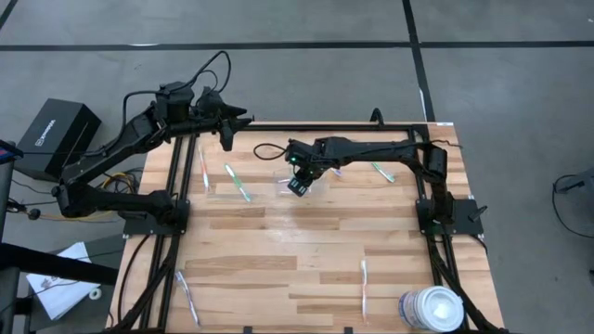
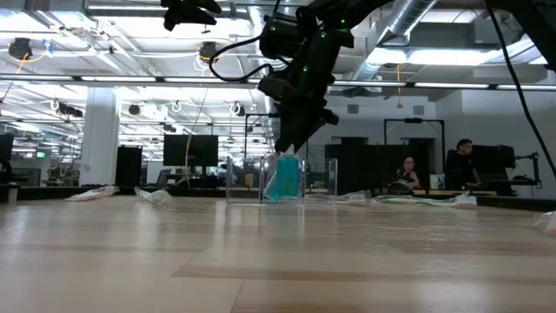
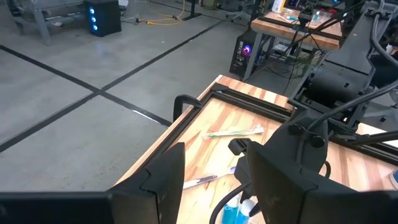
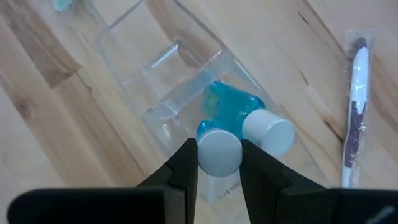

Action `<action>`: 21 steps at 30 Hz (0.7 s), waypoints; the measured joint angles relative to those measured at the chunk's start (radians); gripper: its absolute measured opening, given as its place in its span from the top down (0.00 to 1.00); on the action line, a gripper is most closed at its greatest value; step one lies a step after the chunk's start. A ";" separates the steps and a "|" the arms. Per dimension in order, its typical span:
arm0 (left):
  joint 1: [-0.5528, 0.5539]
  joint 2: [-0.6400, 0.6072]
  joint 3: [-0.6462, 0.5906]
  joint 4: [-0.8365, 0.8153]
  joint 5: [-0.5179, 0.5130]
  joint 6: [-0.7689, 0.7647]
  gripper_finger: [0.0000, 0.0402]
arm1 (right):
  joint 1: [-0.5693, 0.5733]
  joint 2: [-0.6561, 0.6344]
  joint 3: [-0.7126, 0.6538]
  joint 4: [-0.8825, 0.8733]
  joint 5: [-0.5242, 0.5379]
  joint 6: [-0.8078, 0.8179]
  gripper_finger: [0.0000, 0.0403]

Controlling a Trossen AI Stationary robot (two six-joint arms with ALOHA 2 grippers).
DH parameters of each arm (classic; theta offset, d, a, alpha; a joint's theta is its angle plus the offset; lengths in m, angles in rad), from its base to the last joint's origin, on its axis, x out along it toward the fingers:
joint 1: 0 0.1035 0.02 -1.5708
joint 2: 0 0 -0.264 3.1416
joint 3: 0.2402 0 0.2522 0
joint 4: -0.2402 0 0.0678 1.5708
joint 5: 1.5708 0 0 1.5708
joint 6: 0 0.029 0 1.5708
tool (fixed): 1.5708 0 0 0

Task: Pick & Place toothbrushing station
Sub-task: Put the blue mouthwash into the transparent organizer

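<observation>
Pinched by its white cap between your right tool's (image 4: 219,163) dark fingers, the blue-teal toothpaste tube (image 4: 217,134) already stands in the small clear plastic container (image 4: 168,74) mid-worktop beside its twin, so open gently and lift straight up.

Wood-plank table (image 1: 278,250), pale w/ darker strips, black frame round the edge. Floor (image 1: 520,83) grey concrete w/ dark lines across it. Black box (image 1: 58,137) on floor beside table, papers (image 1: 65,278) on the floor nearby. Low view: big open workshop, white ceiling (image 2: 95,52) w/ pipes, ducts, strip lights; white column (image 2: 98,135); dark monitors (image 2: 187,149) at back. Two people (image 2: 434,169) seated at far desks. Another bench (image 3: 298,22) w/ gear beyond the table.
</observation>
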 joint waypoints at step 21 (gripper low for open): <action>0.000 0.000 0.000 0.000 0.000 0.003 0.58 | 0.016 0.078 0.051 0.022 -0.026 -0.002 0.80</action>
